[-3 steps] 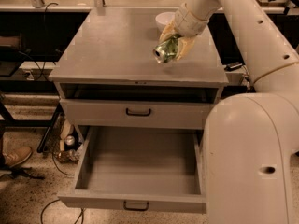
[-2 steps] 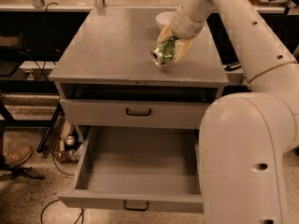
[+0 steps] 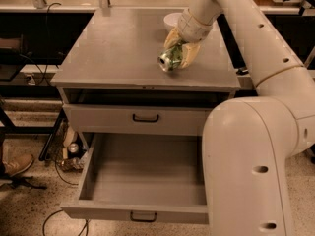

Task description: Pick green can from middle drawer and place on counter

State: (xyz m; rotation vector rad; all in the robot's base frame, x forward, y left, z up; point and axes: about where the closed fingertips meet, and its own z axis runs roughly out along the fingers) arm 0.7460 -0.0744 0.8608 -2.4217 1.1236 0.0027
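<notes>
Moved: gripper [image 3: 180, 50] and green can [image 3: 170, 61], now slightly lower and further left, upper centre of frame, just over the counter [image 3: 113, 48]. Jaws: opening around the can. Middle drawer [image 3: 142, 176]: open, lower centre. We judge only the release remains

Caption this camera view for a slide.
The hand is releasing the green can over the counter near a white bowl; the middle drawer stands open below.
</notes>
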